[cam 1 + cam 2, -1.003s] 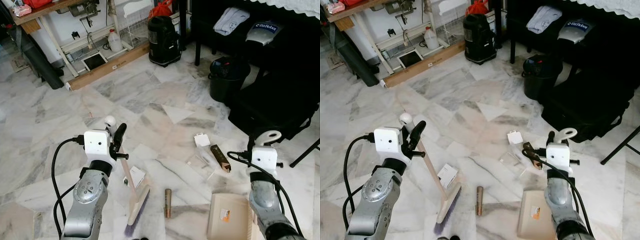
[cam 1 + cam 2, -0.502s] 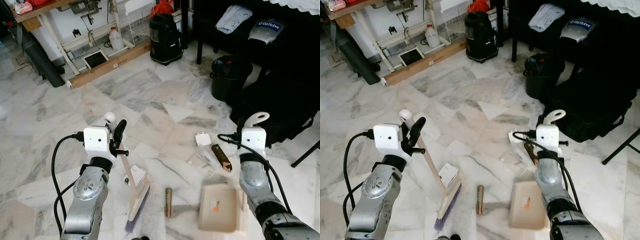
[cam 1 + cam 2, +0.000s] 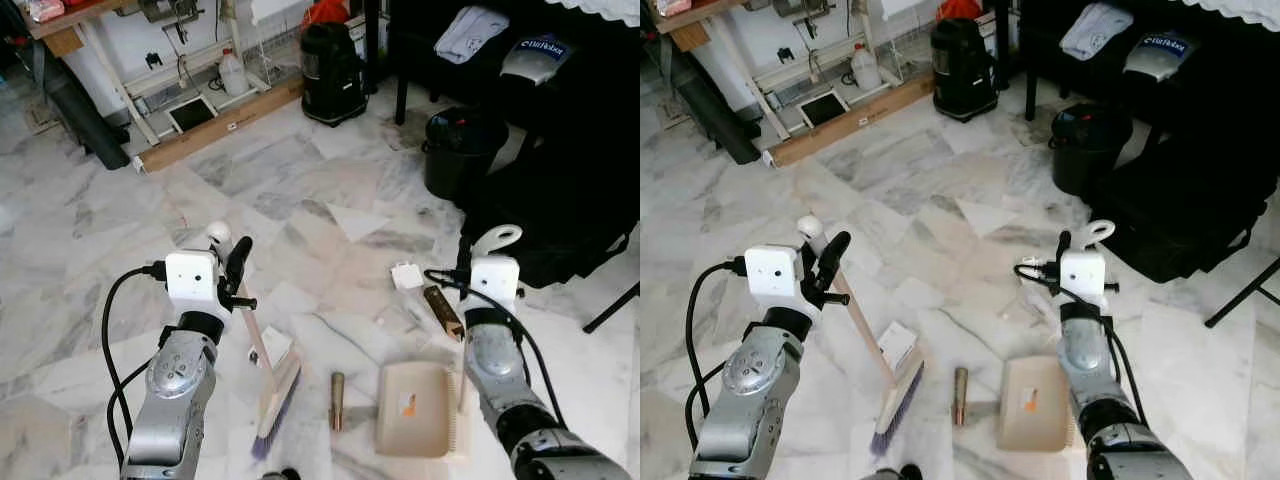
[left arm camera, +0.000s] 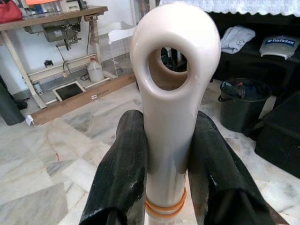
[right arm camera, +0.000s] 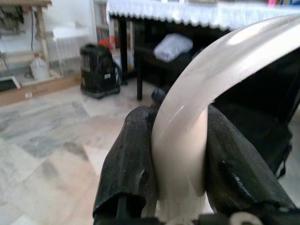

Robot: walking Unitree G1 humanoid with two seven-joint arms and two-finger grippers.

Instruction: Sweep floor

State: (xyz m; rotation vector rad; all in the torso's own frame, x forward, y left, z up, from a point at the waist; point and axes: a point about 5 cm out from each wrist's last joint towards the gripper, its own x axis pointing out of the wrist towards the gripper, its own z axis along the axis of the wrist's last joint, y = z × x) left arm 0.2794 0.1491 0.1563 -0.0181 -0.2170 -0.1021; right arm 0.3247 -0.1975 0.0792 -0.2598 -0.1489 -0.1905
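The grey-veined white marble floor [image 3: 300, 200] spreads before the robot. At its far edge stand a black fabric case [image 3: 560, 210], a black canister vacuum cleaner [image 3: 330, 62] and a black round bucket [image 3: 458, 150]. On a dark bench beyond lies a grey and blue bag [image 3: 532, 55] with white lettering too small to read for certain.

The left tool [image 3: 232, 275] is pinched on the cream plastic handle of the short broom [image 3: 262, 365]. The broom slants down to its purple bristles, which rest on the floor just beside a small white card box [image 3: 274, 350]. The right tool [image 3: 478, 262] is clamped on the looped handle of the beige plastic dustpan [image 3: 412, 408]. The pan lies flat on the floor and carries a small orange sticker, unreadable. Between the broom head and the dustpan lies a small brown tube [image 3: 337, 401]. A dark brown long box [image 3: 441, 312] and a white scrap of paper [image 3: 405, 276] lie near the right arm.

The left wrist view shows both black fingers [image 4: 123, 173] pressed against the handle's ring end, with an orange rubber band around the shaft. The right wrist view shows the fingers [image 5: 131, 164] squeezing the curved cream loop.
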